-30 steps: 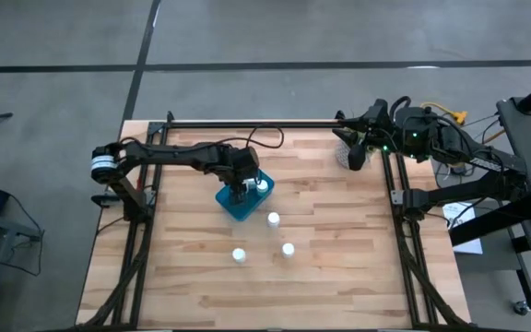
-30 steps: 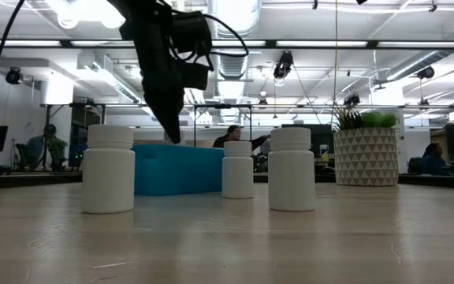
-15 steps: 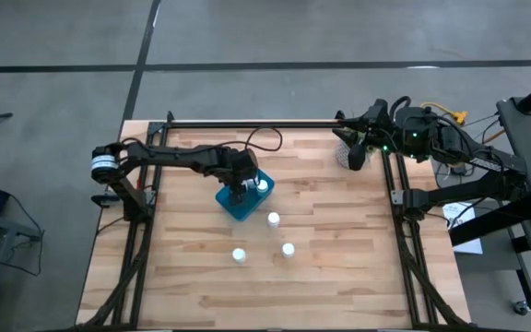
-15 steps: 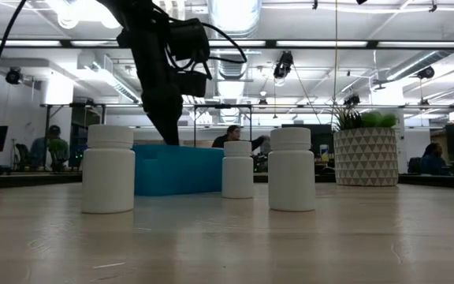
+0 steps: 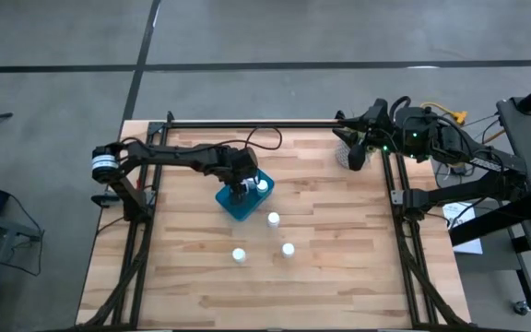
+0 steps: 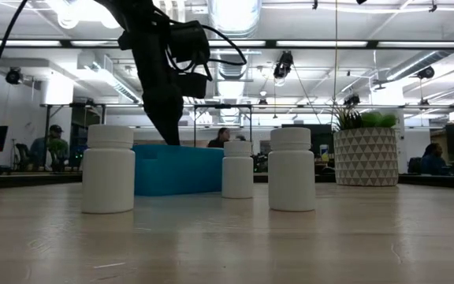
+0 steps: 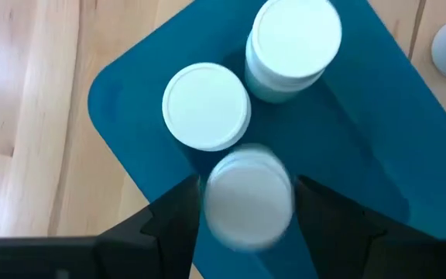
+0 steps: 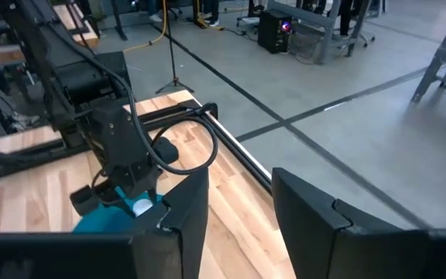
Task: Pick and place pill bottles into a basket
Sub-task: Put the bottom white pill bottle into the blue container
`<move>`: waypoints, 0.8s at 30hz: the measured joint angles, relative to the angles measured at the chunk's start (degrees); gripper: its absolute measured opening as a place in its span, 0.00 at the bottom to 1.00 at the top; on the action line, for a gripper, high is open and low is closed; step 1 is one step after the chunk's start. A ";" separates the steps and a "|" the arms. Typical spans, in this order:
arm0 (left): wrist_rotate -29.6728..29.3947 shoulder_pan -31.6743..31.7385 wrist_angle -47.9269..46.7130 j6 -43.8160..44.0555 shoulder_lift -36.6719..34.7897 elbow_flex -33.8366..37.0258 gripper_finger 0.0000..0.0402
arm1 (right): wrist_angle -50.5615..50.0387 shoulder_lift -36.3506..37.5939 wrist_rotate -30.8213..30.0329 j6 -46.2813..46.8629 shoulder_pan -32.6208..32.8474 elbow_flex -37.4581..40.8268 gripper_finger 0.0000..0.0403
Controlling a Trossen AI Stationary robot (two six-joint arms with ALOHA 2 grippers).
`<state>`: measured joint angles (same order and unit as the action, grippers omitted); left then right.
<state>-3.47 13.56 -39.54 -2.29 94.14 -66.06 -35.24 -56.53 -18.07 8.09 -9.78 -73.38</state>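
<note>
Counter: light wood planks, with both arms mounted at its sides. The basket sits left of centre toward the far half, open side up. It is turned on the diagonal, and we read its long axis as running from near-left to far-right. The left hand hangs directly over the basket's interior, pointing straight down. The right hand waits at the far right corner of the counter beside the white plant pot, partly open with nothing in it. Pill bottles, six in all by our count. Two stand inside the basket, touching or nearly so. A third sits in line with the left hand, above the basket floor and just beside the first pair. We cannot tell whether the hand grips it or has let it go. The other three stand loose on the counter near the middle, to the near side of the basket: one just off its near-right edge and two nearer, each apart from the others. Every bottle is upright, long axis vertical, cap up. Judgement: the step in hand is placing the third bottle, so the task is about half done. The next move calls for a clean release without toppling the two neighbours, a straight lift clear of the basket wall, then a reach to the closest loose bottle, taken from above across its cap.
</note>
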 joint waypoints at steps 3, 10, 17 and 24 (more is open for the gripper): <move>0.08 -0.02 -0.12 0.03 0.01 0.02 0.47 | 0.00 0.00 0.00 -2.71 0.00 0.00 0.34; 0.48 -0.02 -0.53 0.18 -0.14 0.02 0.47 | 0.00 0.00 0.00 -5.31 0.00 0.00 0.32; 2.72 -0.11 -4.68 0.59 -3.56 -1.83 0.47 | 0.11 0.00 0.00 -4.99 0.02 0.00 0.33; 2.96 -0.32 -4.79 4.93 -12.27 -2.51 0.47 | 0.35 0.00 0.02 -1.09 0.02 0.00 0.34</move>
<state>-0.51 13.24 -44.32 2.64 81.87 -68.58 -34.89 -56.53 -18.05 7.00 -9.76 -73.38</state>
